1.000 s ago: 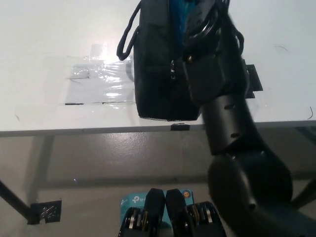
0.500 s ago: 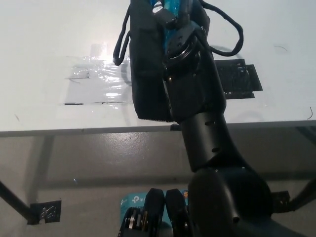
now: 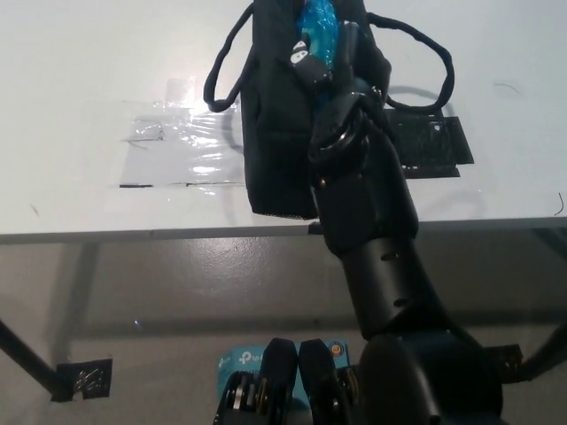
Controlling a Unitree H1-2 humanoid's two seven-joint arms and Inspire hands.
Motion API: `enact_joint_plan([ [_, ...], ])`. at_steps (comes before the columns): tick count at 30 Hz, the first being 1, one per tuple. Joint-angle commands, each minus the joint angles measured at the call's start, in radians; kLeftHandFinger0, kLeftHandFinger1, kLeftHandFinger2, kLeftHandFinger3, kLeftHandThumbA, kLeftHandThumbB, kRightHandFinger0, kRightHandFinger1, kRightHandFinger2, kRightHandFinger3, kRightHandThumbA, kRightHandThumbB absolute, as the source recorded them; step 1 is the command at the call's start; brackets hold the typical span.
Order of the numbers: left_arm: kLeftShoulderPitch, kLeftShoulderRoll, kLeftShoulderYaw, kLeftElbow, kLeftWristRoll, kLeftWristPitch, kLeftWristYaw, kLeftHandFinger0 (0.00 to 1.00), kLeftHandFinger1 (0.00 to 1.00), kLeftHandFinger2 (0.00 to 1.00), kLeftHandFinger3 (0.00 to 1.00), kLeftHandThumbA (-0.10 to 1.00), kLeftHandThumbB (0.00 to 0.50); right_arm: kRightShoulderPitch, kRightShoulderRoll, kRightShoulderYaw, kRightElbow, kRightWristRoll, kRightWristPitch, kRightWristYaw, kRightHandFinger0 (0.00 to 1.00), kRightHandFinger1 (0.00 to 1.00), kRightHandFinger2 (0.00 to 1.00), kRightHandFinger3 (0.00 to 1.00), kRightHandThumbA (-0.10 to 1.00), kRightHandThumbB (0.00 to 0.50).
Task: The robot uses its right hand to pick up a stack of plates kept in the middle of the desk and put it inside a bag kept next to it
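Plates (image 3: 317, 25) are showing as a bright blue, glossy stack at the mouth of the black bag (image 3: 275, 133), sitting between its dark walls; only the upper part of the stack is showing, the rest being hidden by the bag and by our right hand (image 3: 335, 66); the black right hand is reaching into the bag's opening from our side, its fingers (image 3: 347, 40) lying against the blue stack, though we cannot tell whether they are clasping it or merely touching it; the bag is standing upright near the front edge of the white desk (image 3: 71, 71), its two cord handles (image 3: 423, 71) looping out to either side; a sheet of clear plastic film (image 3: 177, 150) is lying flat on the desk just left of the bag, and a black rectangular mat (image 3: 430, 146) is lying just right of it; compared with half a second ago, our forearm is sitting a little further right and lower in the picture, and more of the blue stack is showing above the hand; our black left hand is appearing at the bottom of the view.
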Motion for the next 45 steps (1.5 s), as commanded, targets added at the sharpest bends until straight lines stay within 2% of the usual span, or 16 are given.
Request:
enact_joint_plan([
  [1, 0.013, 0.011, 0.003, -0.031, -0.007, 0.0, -0.012, 0.0, 0.0, 0.14, 0.2, -0.05, 0.5, 0.043, 0.01, 0.012, 0.024, 0.043, 0.009, -0.015, 0.0, 0.16, 0.49, 0.54, -0.1, 0.013],
  [10, 0.018, 0.009, -0.008, -0.049, -0.001, 0.021, -0.011, 0.0, 0.04, 0.19, 0.22, -0.03, 0.5, 0.087, 0.012, 0.094, 0.044, 0.03, 0.009, 0.093, 0.08, 0.13, 0.48, 1.0, 0.03, 0.121],
  [11, 0.015, 0.008, -0.005, -0.04, -0.007, 0.02, -0.013, 0.0, 0.03, 0.18, 0.21, -0.03, 0.5, 0.08, 0.014, 0.095, 0.035, -0.025, 0.009, 0.152, 0.69, 1.0, 1.0, 1.0, 0.43, 0.314],
  [12, 0.012, 0.007, -0.003, -0.034, -0.013, 0.019, -0.016, 0.0, 0.03, 0.17, 0.2, -0.03, 0.5, 0.072, 0.018, 0.088, 0.023, -0.094, 0.009, 0.22, 1.0, 1.0, 1.0, 1.0, 0.59, 0.373],
  [13, 0.012, 0.008, -0.003, -0.032, -0.011, 0.02, -0.014, 0.0, 0.03, 0.16, 0.2, -0.05, 0.5, 0.065, 0.01, 0.115, 0.017, -0.15, 0.009, 0.255, 1.0, 1.0, 1.0, 1.0, 0.72, 0.489],
  [19, 0.009, 0.014, -0.001, -0.021, -0.01, 0.014, -0.015, 0.0, 0.01, 0.14, 0.22, -0.06, 0.5, -0.004, 0.005, 0.116, -0.037, -0.313, 0.009, 0.362, 1.0, 1.0, 1.0, 1.0, 0.98, 0.5],
  [26, 0.009, 0.011, 0.0, -0.001, -0.009, -0.004, -0.012, 0.0, 0.03, 0.15, 0.2, -0.09, 0.5, -0.105, -0.015, 0.094, -0.057, -0.342, 0.009, 0.395, 1.0, 1.0, 1.0, 1.0, 0.76, 0.388],
  [29, 0.008, 0.011, -0.002, 0.016, -0.001, -0.025, -0.006, 0.0, 0.02, 0.12, 0.18, -0.1, 0.5, -0.186, -0.025, 0.041, -0.065, -0.298, 0.009, 0.375, 1.0, 1.0, 1.0, 1.0, 0.37, 0.28],
  [31, 0.009, 0.009, -0.003, 0.019, 0.006, -0.019, 0.003, 0.0, 0.02, 0.12, 0.17, -0.1, 0.5, -0.254, -0.037, -0.015, -0.037, -0.266, 0.009, 0.383, 0.61, 0.8, 0.93, 0.98, 0.36, 0.277],
  [33, 0.013, 0.006, -0.001, 0.017, 0.001, -0.011, 0.003, 0.0, 0.02, 0.13, 0.18, -0.1, 0.5, -0.299, -0.054, -0.022, -0.006, -0.276, 0.009, 0.405, 0.47, 0.64, 0.77, 1.0, 0.4, 0.305],
  [35, 0.022, 0.006, -0.002, 0.01, 0.007, -0.001, 0.008, 0.0, 0.05, 0.17, 0.23, -0.1, 0.5, -0.414, -0.1, -0.003, 0.055, -0.319, 0.009, 0.479, 0.74, 0.87, 0.92, 1.0, 0.48, 0.339],
  [39, 0.025, 0.007, -0.002, 0.02, 0.004, -0.013, 0.004, 0.0, 0.03, 0.18, 0.23, -0.1, 0.5, -0.482, -0.121, 0.009, 0.102, -0.325, 0.009, 0.498, 0.69, 0.71, 0.77, 1.0, 0.52, 0.345],
  [40, 0.027, 0.005, 0.003, 0.027, -0.004, -0.013, 0.001, 0.0, 0.01, 0.17, 0.21, -0.1, 0.5, -0.544, -0.137, 0.005, 0.141, -0.322, 0.009, 0.486, 0.5, 0.58, 0.67, 1.0, 0.52, 0.358],
  [41, 0.03, 0.006, -0.001, 0.02, 0.006, -0.014, 0.007, 0.0, 0.01, 0.17, 0.21, -0.1, 0.5, -0.58, -0.149, 0.004, 0.172, -0.323, 0.009, 0.487, 0.57, 0.69, 0.74, 1.0, 0.55, 0.36],
  [42, 0.032, 0.009, -0.005, 0.022, 0.013, -0.03, 0.007, 0.0, 0.01, 0.17, 0.21, -0.1, 0.5, -0.634, -0.168, 0.015, 0.227, -0.335, 0.009, 0.507, 0.96, 1.0, 1.0, 1.0, 0.66, 0.376],
  [45, 0.036, 0.01, -0.002, 0.022, 0.008, -0.026, 0.004, 0.0, 0.04, 0.16, 0.2, -0.1, 0.5, -0.712, -0.182, -0.014, 0.289, -0.357, 0.009, 0.505, 0.91, 1.0, 1.0, 1.0, 0.67, 0.382],
])
